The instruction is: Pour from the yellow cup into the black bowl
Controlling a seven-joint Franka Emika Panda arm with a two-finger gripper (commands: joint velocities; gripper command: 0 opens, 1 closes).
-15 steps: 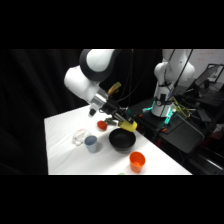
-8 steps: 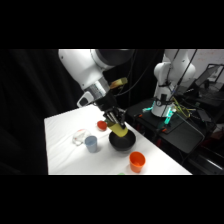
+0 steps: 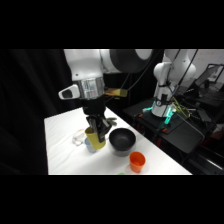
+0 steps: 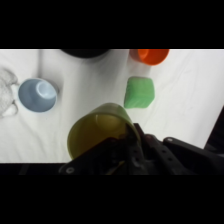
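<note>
Above white worktop, gripper point(image 3: 98, 131) clamped on small yellow plastic cup point(image 3: 95, 138), just beside glossy black bowl point(image 3: 122, 140); pour done, cup already tipped over bowl, then shifted away.

White table point(image 3: 60, 150) under bright light, its cloth faintly creased in the wrist view point(image 4: 190, 100). Black backdrop point(image 3: 30, 85) behind and to the left, swallowing the room in darkness. Dark bench point(image 3: 180, 131) beside the table at right, cluttered with cables and equipment, 1 teal-green glow point(image 3: 167, 116) among them. Pale wall or panel point(image 3: 212, 60) at far upper right, partly hidden by dark gear.
</note>
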